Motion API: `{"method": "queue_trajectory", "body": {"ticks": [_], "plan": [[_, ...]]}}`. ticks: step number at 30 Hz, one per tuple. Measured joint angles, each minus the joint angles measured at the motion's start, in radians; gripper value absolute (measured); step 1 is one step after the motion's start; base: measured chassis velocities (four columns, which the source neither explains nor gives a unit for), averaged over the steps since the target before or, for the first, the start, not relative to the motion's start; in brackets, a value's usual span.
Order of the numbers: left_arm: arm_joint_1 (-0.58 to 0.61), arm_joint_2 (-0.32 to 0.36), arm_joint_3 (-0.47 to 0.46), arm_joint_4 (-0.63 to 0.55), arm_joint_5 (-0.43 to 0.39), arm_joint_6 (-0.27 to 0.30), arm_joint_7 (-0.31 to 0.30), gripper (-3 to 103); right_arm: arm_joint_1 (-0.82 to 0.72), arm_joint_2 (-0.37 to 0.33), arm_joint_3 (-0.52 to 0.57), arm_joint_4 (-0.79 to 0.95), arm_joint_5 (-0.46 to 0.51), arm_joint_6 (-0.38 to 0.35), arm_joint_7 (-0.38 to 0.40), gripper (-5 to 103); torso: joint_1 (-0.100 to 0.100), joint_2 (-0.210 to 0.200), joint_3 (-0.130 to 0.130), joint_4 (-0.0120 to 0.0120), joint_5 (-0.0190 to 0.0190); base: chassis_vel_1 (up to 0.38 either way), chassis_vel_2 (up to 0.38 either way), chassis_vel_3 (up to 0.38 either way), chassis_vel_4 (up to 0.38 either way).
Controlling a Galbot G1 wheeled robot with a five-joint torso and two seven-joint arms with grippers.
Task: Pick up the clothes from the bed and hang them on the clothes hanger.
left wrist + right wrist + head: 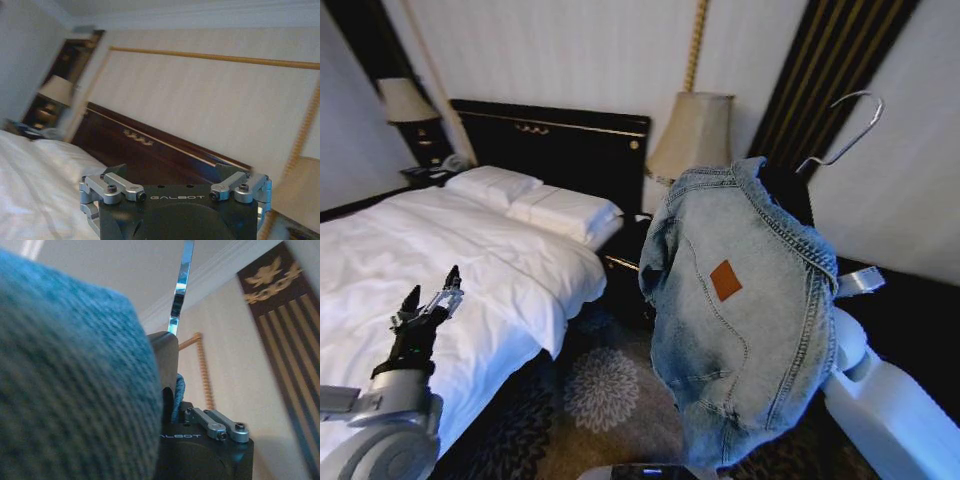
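Observation:
A pale blue denim jacket with a brown patch hangs on the clothes hanger, whose slim metal hook sticks up above the collar. The jacket hangs to the right of the bed, over the carpet. In the right wrist view my right gripper is shut on the dark neck of the clothes hanger, with the hook rising above it and denim close in front. My left gripper stands open with nothing in it, raised over the bed's white duvet near its front edge.
A black headboard and white pillows lie at the bed's far end. A beige lamp stands between the bed and the jacket. Patterned dark carpet covers the floor beside the bed. A dark striped panel is on the wall at the back right.

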State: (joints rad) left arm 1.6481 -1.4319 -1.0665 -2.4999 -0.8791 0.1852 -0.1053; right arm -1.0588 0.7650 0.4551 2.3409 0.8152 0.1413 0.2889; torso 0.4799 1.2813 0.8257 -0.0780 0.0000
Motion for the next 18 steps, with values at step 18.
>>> {"method": "queue_trajectory", "body": {"ticks": [18], "plan": [[-0.020, 0.030, 0.006, 0.000, 0.000, -0.013, 0.023, 100, -0.073, 0.034, 0.056, 0.004, -0.013, 0.003, -0.018, 20, 0.000, 0.000, 0.000, -0.0001, 0.0000, -0.125, -0.127, -0.132, -0.128]]}}
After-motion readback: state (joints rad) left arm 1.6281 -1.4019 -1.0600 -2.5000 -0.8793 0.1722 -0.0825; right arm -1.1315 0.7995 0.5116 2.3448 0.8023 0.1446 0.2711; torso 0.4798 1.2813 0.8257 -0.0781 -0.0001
